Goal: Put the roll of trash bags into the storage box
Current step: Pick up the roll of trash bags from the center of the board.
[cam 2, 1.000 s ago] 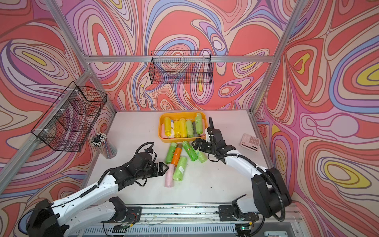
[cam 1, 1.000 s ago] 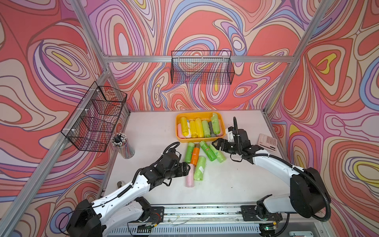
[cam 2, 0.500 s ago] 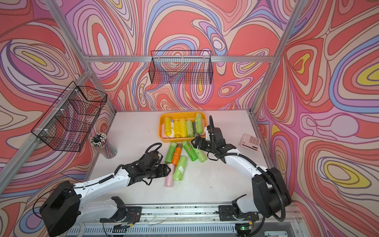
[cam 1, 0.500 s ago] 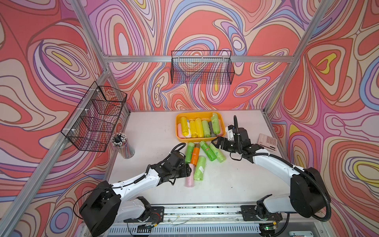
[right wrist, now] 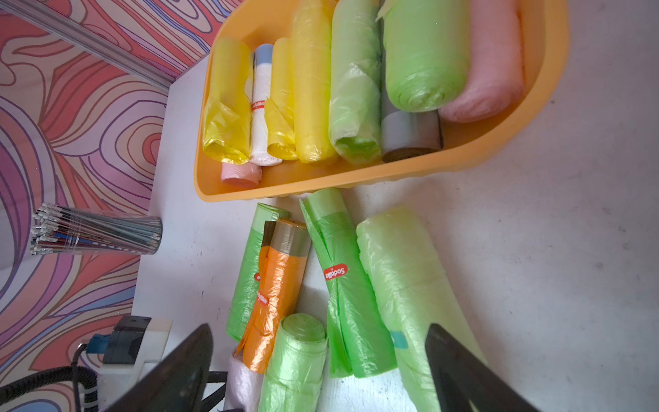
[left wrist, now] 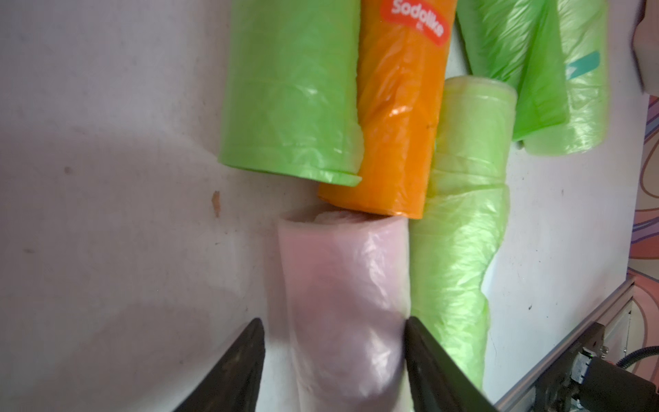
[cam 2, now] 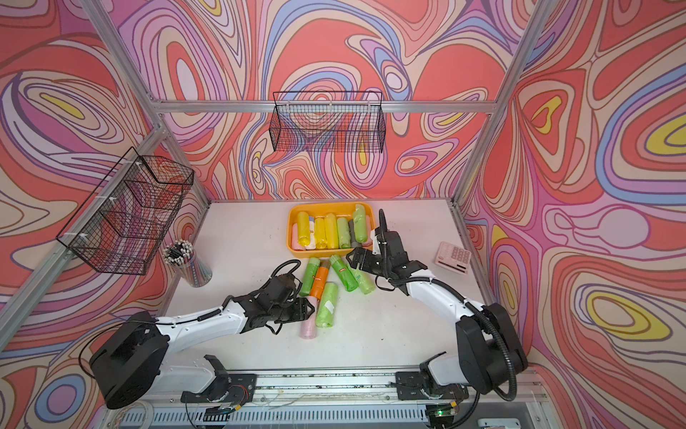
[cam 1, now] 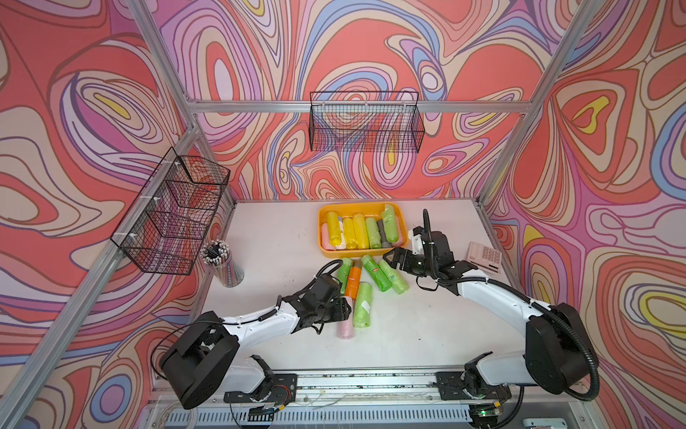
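A pale pink roll of trash bags (cam 1: 345, 328) (left wrist: 342, 285) lies on the table at the near end of a cluster of loose rolls. My left gripper (cam 1: 343, 310) (left wrist: 335, 324) straddles its middle, still open: one finger touches the roll's side next to a light green roll (left wrist: 460, 249), and the other stands a little apart. The orange-yellow storage box (cam 1: 362, 254) (right wrist: 356, 178) sits behind the cluster and holds several rolls. My right gripper (cam 1: 388, 258) (right wrist: 319, 326) hovers wide open over the green rolls by the box's front right corner, holding nothing.
An orange roll (cam 1: 353, 278) and several green rolls lie between the pink roll and the box. A cup of pencils (cam 1: 222, 263) stands at the left and a pink calculator (cam 1: 484, 257) at the right. Black wire baskets (cam 1: 365, 126) (cam 1: 170, 215) hang on the walls.
My left arm has reached forward and down onto the pink roll, and its jaws have narrowed round it. The right arm has stayed where it was.
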Robot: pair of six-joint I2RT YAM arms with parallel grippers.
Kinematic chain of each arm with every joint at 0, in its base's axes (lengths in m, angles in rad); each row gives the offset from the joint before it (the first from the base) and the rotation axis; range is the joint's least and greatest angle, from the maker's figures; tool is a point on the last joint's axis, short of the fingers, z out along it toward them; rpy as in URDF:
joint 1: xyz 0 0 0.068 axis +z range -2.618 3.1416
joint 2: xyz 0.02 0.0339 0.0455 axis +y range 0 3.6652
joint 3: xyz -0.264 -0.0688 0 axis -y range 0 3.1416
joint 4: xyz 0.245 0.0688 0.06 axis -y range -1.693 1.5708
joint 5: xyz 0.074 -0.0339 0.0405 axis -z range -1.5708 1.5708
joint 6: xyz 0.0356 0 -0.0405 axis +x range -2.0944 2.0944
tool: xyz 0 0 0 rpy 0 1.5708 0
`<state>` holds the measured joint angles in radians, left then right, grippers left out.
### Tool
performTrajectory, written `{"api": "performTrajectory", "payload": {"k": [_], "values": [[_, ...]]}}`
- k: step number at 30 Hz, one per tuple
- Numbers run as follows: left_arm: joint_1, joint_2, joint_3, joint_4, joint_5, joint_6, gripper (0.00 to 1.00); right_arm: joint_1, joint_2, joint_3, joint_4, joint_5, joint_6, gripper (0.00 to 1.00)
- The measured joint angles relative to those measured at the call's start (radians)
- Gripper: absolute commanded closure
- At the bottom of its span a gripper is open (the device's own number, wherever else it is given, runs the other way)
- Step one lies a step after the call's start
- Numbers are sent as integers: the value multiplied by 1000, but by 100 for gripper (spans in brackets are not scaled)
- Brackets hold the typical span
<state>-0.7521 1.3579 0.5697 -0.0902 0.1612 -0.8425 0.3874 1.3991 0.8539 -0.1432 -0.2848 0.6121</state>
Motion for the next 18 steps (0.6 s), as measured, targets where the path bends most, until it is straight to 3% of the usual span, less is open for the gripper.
{"api": "performTrajectory", "payload": {"k": [5, 13, 18], "values": [[-21, 35, 2, 13, -1, -8, 42, 0, 0, 0, -6, 2, 0, 5], [-35, 52, 16, 13, -5, -15, 65, 0, -5, 0, -22, 8, 0, 5], [-37, 57, 24, 12, -8, -15, 70, 0, -6, 0, -29, 7, 0, 5]]}}
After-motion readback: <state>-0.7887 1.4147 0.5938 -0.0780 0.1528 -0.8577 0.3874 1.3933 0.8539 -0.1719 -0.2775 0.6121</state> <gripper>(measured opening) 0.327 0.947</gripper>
